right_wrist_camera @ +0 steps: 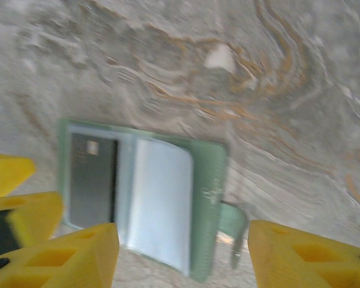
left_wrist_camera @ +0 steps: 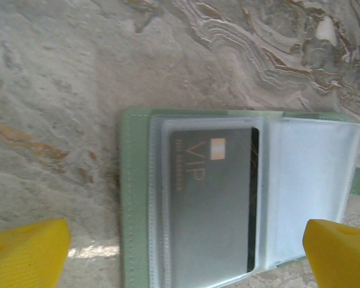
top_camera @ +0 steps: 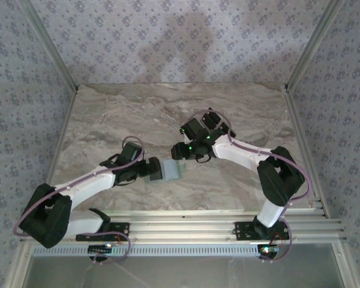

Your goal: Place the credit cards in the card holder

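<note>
The card holder (top_camera: 173,170) lies open on the marble table between my two grippers. It is pale green (left_wrist_camera: 134,198) with clear sleeves inside. A grey credit card (left_wrist_camera: 213,204) marked VIP sits in its left sleeve; the other sleeve (left_wrist_camera: 306,186) looks white. My left gripper (left_wrist_camera: 183,264) is open wide, its yellow fingertips (left_wrist_camera: 27,255) standing on either side of the holder's near edge. My right gripper (right_wrist_camera: 183,258) is open too, hovering over the holder (right_wrist_camera: 207,198) on the side of its closing tab (right_wrist_camera: 231,222). The card (right_wrist_camera: 93,180) shows there too, blurred.
Metal frame posts and patterned walls border the table (top_camera: 246,114) at the left, right and back. A slotted aluminium rail (top_camera: 186,231) runs along the near edge by the arm bases. Two further yellow fingertips (right_wrist_camera: 24,210) show at the left edge of the right wrist view.
</note>
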You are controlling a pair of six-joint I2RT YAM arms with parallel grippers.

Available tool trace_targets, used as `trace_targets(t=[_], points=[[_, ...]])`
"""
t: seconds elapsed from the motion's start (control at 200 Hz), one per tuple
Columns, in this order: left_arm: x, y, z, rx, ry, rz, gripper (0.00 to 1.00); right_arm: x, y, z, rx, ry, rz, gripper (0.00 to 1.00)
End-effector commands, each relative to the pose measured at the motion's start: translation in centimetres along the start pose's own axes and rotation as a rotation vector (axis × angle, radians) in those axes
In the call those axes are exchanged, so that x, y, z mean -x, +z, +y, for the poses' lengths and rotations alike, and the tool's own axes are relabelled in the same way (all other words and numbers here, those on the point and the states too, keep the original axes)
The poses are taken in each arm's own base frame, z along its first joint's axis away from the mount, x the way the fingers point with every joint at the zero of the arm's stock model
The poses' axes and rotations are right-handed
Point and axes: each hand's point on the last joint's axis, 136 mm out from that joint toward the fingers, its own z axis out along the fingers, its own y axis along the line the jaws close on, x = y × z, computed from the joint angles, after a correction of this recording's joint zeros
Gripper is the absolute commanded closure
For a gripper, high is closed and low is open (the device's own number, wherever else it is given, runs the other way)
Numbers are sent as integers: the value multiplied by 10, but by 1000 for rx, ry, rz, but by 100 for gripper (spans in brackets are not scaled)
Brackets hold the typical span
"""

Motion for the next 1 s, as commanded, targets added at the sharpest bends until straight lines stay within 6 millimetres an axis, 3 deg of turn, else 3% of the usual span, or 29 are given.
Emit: trace_targets(t=[0.0,0.355,0.72,0.994], points=[[6,3,-8,-23,-11,-31,0,-22,21,-20,-49,12,68,39],[3,15,-12,-25,8,-9,0,-47,52,-20,-29,28,135,41],[9,19,-36,-78,47,-6,0,-59,66,-22,-24,36,172,52],[18,8,-55,-138,52,-28,0,-62,71,-22,-15,40,182,59]])
